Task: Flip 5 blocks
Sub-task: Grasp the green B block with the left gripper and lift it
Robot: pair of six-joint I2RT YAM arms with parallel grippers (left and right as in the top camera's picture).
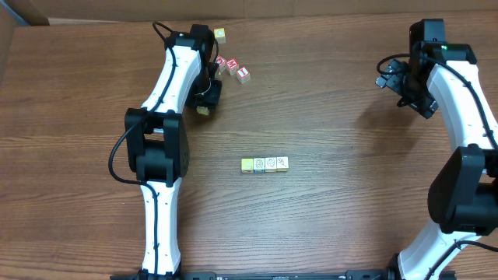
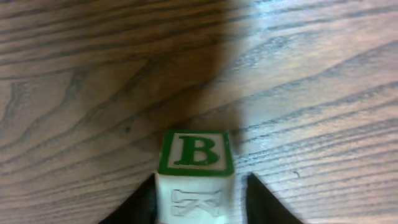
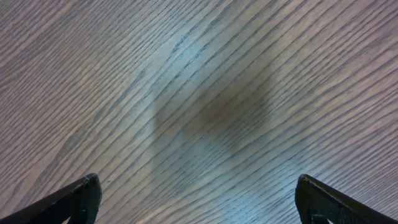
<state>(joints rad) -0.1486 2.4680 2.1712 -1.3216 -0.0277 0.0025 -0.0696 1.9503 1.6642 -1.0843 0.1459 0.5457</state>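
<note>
A cream block with a green "B" face on top and a carved "K" side [image 2: 196, 186] rests on the wooden table between the fingers of my left gripper [image 2: 202, 180]. The left finger [image 2: 146, 202] lies against the block; a thin strip of table shows between the block and the right finger [image 2: 264, 202]. Overhead, that gripper [image 1: 205, 106] is at the back left over the same block [image 1: 204, 112]. A row of blocks [image 1: 264, 164] lies at the table's middle, its left one yellow [image 1: 247, 165]. My right gripper [image 1: 398, 81] [image 3: 199, 183] hangs wide open over bare table at the far right.
Three red-faced cubes [image 1: 232, 66] are scattered just right of the left arm, with a yellow cube [image 1: 220, 34] behind them near the back edge. The left arm's links [image 1: 159, 148] stretch from the front edge to the back left.
</note>
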